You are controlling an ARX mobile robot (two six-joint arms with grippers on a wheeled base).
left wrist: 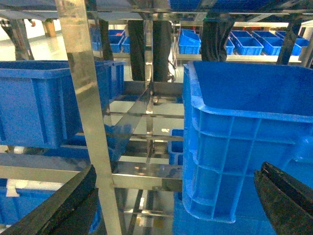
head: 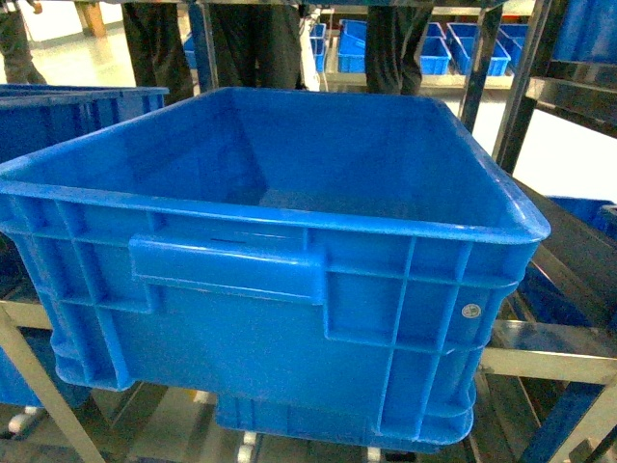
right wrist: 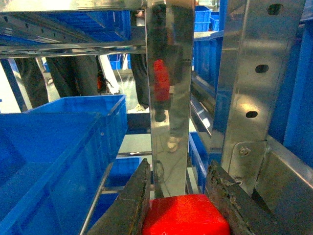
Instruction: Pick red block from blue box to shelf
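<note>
ribbed blue crate [head: 289, 289] on rack | steel upright [right wrist: 168, 88] | small blue bins [head: 463, 48] behind

In the left wrist view, the left gripper [left wrist: 176, 205] has its dark fingers spread wide, one at each bottom corner. In the right wrist view, the right gripper [right wrist: 185, 205] clamps the red block [right wrist: 186, 215] at bottom centre.

Steel upright [right wrist: 168, 98] directly ahead, ribbed crate [right wrist: 54, 161] left, perhaps narrow gaps either side
</note>
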